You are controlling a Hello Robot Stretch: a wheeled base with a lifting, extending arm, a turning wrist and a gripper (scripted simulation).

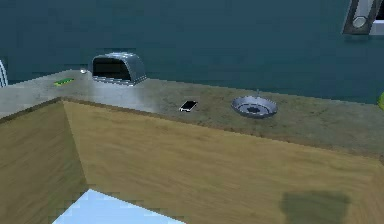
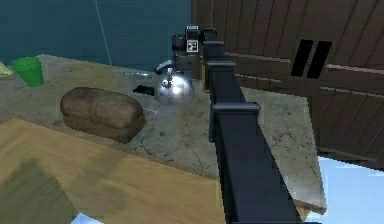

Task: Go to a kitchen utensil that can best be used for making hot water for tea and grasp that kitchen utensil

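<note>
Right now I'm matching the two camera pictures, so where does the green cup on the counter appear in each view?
Forward view: the green cup is out of view.
Arm side view: the green cup stands at the far left, beyond the brown loaf.
Shared landmark: the speckled countertop that runs through both views.

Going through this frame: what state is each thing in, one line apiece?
Kettle: standing on the countertop, close to the arm's far end.
Pincer: near the kettle; cannot tell whether it holds anything.
Bread loaf: whole, lying on the countertop.
Green cup: upright.
Toaster: upright on the countertop.
Phone: lying flat.
Wooden doors: shut.
</note>
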